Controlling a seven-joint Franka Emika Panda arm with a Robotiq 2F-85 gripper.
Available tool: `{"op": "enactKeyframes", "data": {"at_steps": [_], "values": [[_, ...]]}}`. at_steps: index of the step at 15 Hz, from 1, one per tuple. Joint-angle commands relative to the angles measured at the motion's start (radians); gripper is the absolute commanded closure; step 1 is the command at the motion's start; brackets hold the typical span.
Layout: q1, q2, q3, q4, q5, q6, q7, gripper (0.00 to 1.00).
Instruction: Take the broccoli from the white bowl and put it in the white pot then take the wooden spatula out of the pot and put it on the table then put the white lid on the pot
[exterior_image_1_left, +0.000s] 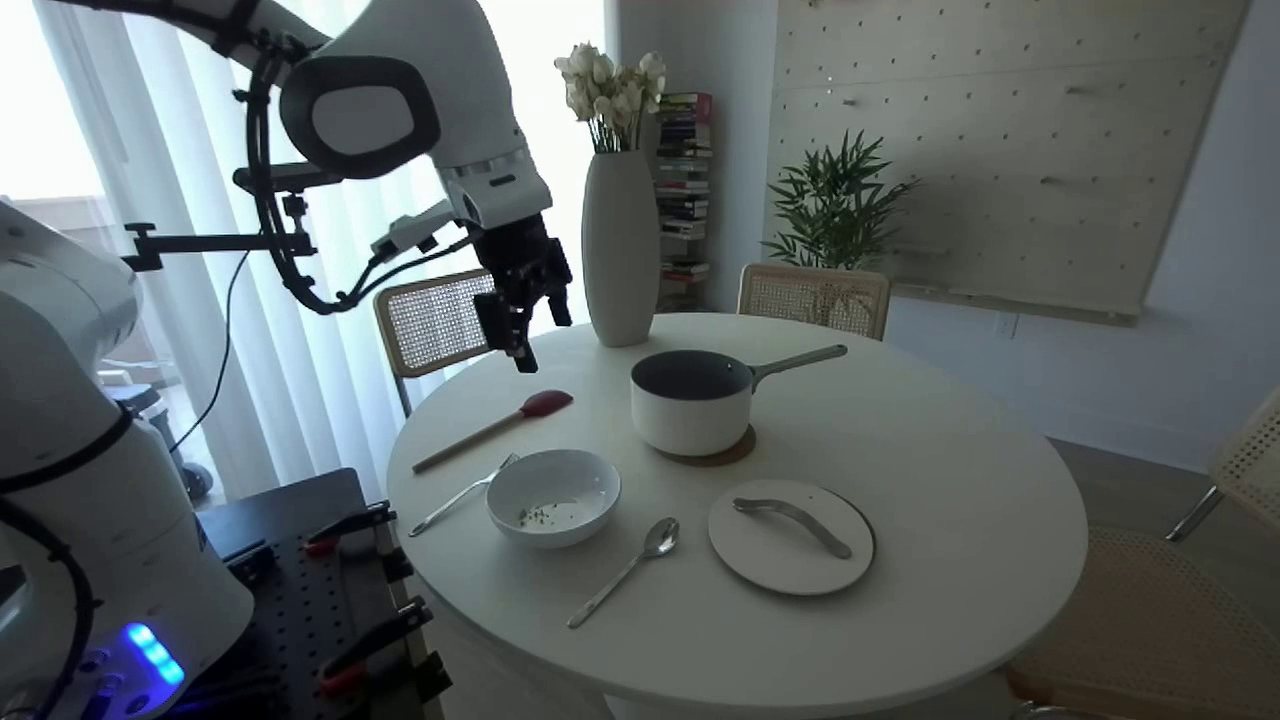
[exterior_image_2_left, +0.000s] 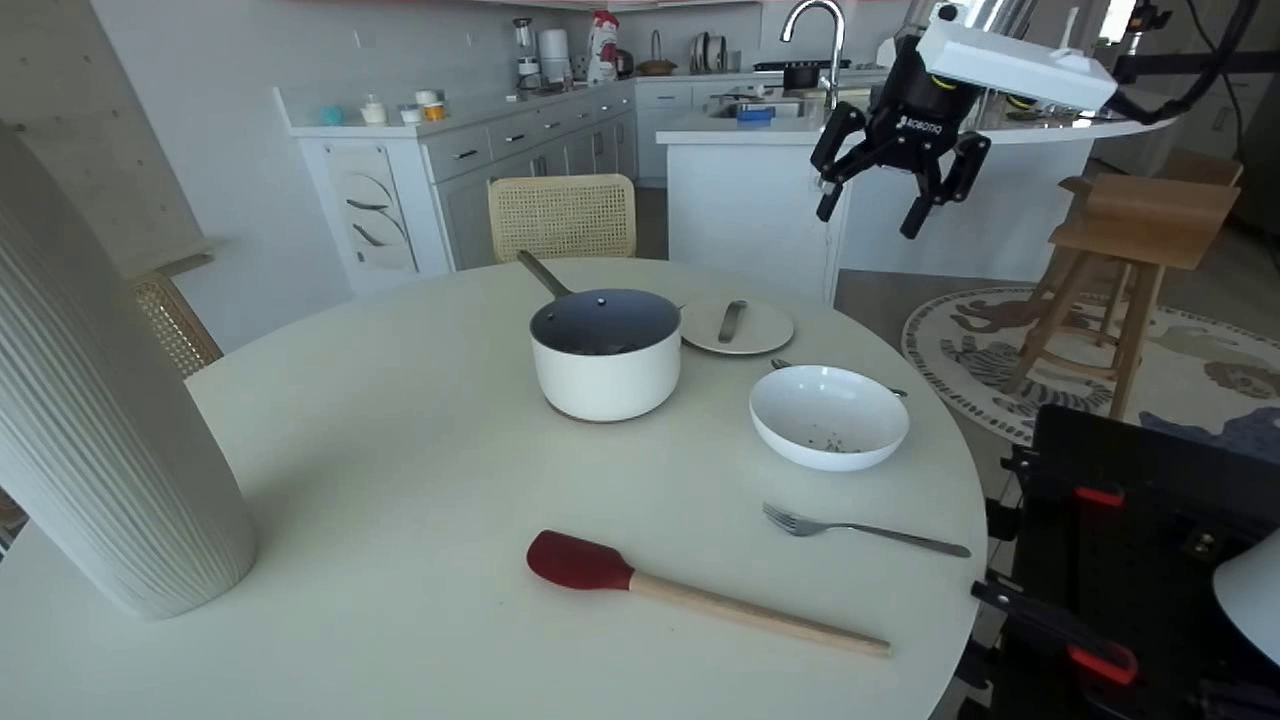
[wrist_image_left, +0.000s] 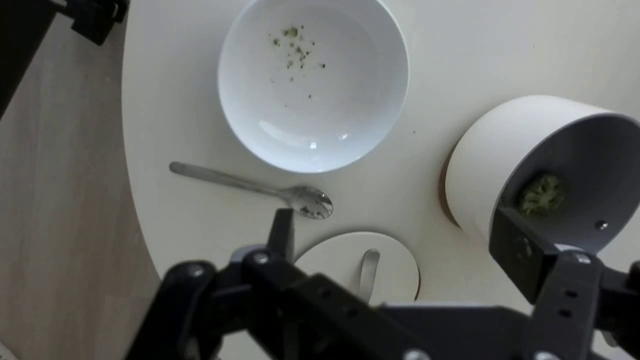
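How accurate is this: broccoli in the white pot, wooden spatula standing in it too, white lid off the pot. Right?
Wrong about the wooden spatula: it is not in the white pot but lies on the table, as both exterior views show. The rest stands: the broccoli is in the pot and the white lid is off.

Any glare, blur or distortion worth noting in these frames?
In an exterior view, the curtained window is blown out; in an exterior view, the vase appears to lean, probably lens distortion; in the wrist view, highlights glint in the white bowl and the nearest parts of the hand look soft.
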Motion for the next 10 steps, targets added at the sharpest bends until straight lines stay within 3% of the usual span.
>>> {"op": "enactKeyframes", "data": {"at_steps": [1,10], "values": [[-0.041,0.047,-0.047,0.046,0.001,0.045,-0.101,0.0],[-0.048,0.238,-0.163,0.242,0.028,0.062,-0.294,0.0]]}}
